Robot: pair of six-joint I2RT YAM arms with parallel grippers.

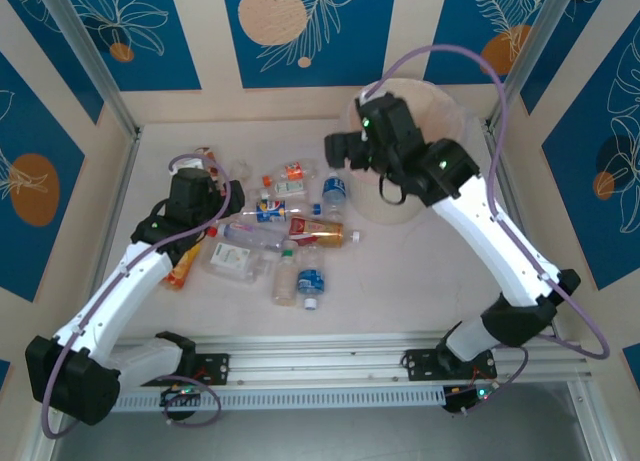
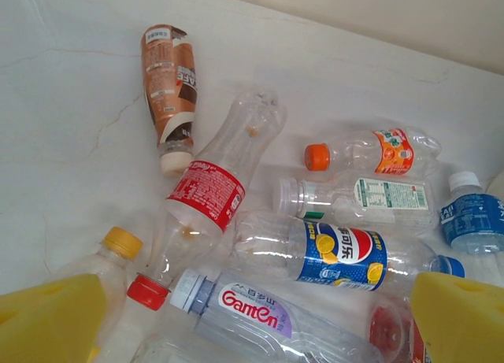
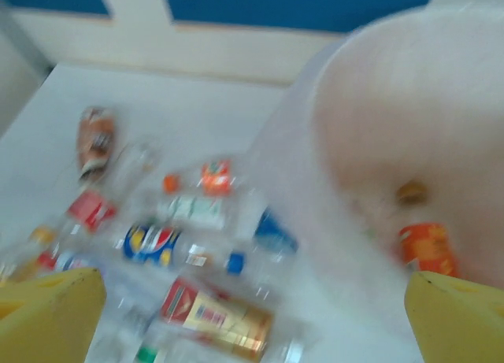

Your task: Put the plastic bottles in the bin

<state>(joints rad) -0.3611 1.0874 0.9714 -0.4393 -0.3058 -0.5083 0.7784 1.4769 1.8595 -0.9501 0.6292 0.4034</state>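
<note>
Pale bench [image 1: 400,271], blue-panelled walls behind. The plastic bottles [image 1: 290,221] are heaped just left of the bin [image 1: 450,96] (one orange-labelled one already lies inside). The left claw [image 2: 252,320] and right claw [image 3: 252,316] are both spread apart and empty. A single bottle is probably best straddled squarely across its middle, not by the cap.

Smeared, cropped and covered around the Pepsi-labelled bottle [image 1: 270,211]

The right wrist view is motion-blurred: the neighbours of the Pepsi-labelled bottle are colour patches, and far to its right, inside the bin [image 3: 409,103], an orange-labelled bottle [image 3: 428,249] and a small brown blob [image 3: 411,192] cannot be told further. The right gripper [image 3: 252,320] has its yellow fingers [image 3: 457,324] running off the lower edge. In the left wrist view the left gripper [image 2: 253,308] is cropped likewise. A yellow-capped bottle [image 2: 110,261] lower left of the Pepsi-labelled bottle sits half behind one finger, and a blue-labelled bottle [image 2: 472,221] to its right is cut by the frame. From above, the right arm [image 1: 490,231] covers much of the bin. The left arm [image 1: 130,281] overlaps an orange object [image 1: 181,271] lower left of the Pepsi-labelled bottle, too small to identify.
</note>
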